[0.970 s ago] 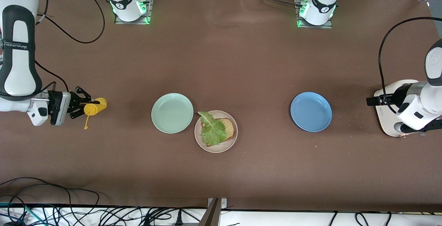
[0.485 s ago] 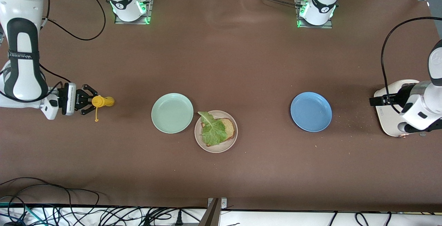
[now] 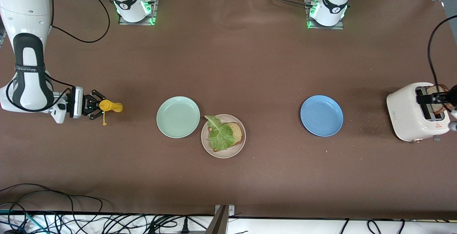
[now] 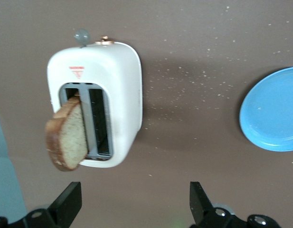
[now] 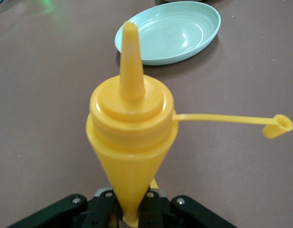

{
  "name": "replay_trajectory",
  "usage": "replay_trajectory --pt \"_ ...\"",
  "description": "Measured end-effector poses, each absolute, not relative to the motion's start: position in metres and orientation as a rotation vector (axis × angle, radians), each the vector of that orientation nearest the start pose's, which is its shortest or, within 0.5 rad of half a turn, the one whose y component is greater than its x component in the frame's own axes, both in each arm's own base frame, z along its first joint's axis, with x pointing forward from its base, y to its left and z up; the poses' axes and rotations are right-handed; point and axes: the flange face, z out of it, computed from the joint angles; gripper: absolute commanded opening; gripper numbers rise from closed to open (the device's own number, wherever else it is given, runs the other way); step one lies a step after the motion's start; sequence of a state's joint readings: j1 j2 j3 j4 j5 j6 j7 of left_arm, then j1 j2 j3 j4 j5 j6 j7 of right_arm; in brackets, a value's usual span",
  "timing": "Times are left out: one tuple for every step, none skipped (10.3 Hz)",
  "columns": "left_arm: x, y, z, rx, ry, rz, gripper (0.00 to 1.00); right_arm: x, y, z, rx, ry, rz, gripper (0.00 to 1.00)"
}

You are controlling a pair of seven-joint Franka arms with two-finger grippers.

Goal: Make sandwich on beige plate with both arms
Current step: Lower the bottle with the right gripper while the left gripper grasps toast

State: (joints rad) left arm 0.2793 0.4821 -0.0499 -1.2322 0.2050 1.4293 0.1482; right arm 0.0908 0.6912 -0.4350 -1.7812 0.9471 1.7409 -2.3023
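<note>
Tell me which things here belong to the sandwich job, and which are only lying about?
Belong to the job:
- beige plate with bread slice and lettuce
- second bread slice in the toaster
- yellow squeeze bottle, held by the right pincer

Lying about:
- mint-green plate
- blue plate

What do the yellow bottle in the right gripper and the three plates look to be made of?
Yellow squeeze bottle: looks like soft plastic, smooth with a slight sheen, and its cap hangs off on a thin moulded tether. Mint-green plate, blue plate and beige plate: evenly coloured with a dull finish and soft glare, probably plastic or melamine, though matte ceramic can't be ruled out.
</note>
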Motion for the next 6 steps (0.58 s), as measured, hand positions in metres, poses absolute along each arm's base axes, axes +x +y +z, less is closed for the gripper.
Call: replay_trajectory --pt "0.636 0.205 0.475 -2.992 -0.093 0.466 1.00 0.588 -0.117 0.172 -1.779 -1.616 -0.502 0.40" --pt "0.631 0.226 0.470 -3.001 -0.082 0.459 1.00 0.589 -0.116 0.172 -1.777 -1.616 -0.504 0.48" --pt "0.627 0.239 0.461 -3.006 -0.084 0.455 1.00 0.589 -0.116 0.172 -1.776 -1.615 -0.506 0.53" --pt "0.625 0.247 0.452 -3.009 -0.090 0.451 1.00 0.589 -0.115 0.171 -1.774 -1.616 -0.507 0.56" --pt "0.622 0.257 0.442 -3.010 -0.105 0.437 1.00 0.589 -0.114 0.171 -1.773 -1.616 -0.507 0.56" --pt "0.619 0.268 0.432 -3.011 -0.121 0.411 1.00 0.589 -0.114 0.171 -1.773 -1.617 -0.508 0.56"
